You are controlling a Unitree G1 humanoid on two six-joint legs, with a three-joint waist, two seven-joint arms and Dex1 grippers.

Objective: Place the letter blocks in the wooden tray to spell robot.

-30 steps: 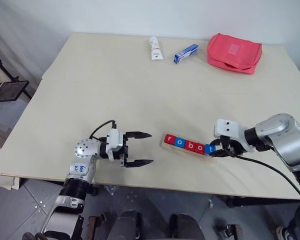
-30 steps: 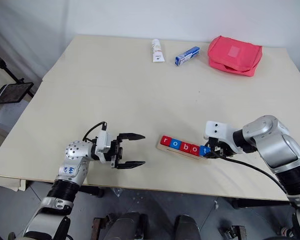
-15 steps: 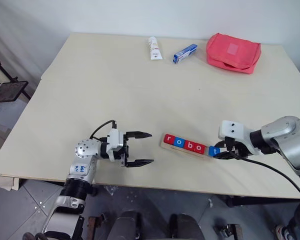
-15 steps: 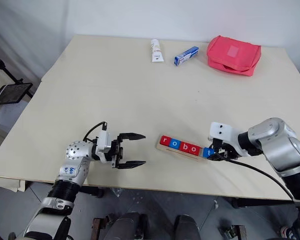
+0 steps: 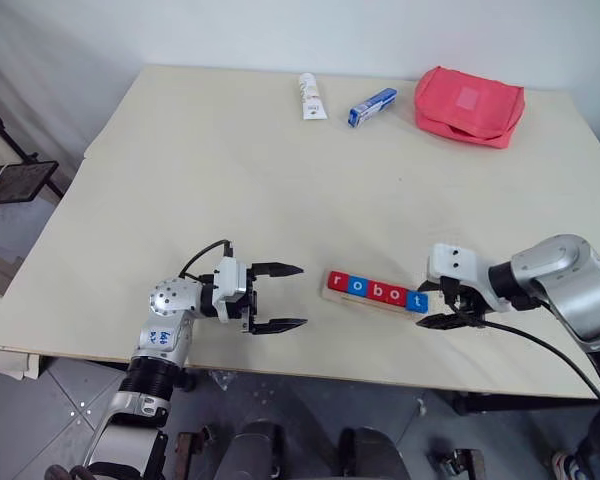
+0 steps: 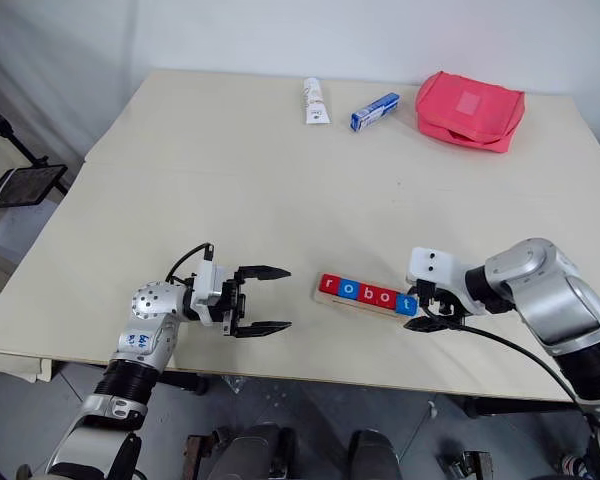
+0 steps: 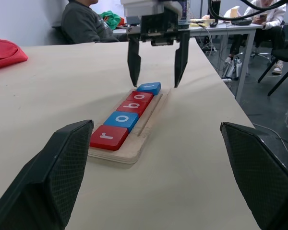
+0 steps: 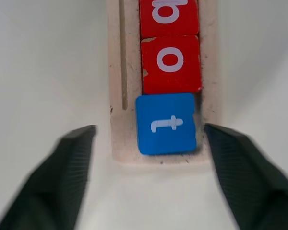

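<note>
Both grippers gape empty, right gripper (image 5: 432, 305) astride the tray's (image 7: 134, 146) end, hiding nothing of "robot".

Both arms are silver metal with black ribbed joints; white housings carry black two-fingered grippers (image 5: 277, 297) (image 5: 442, 303) with textured pads. Loose black cables trail; blue handwriting marks the left forearm.

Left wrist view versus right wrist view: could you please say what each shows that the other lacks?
Left wrist view: the r block, the open right pincer above the t block, a red pouch, a seated person. Right wrist view: the white letter t, from straight above. Both: the wooden tray, the t block, the red o block.
</note>
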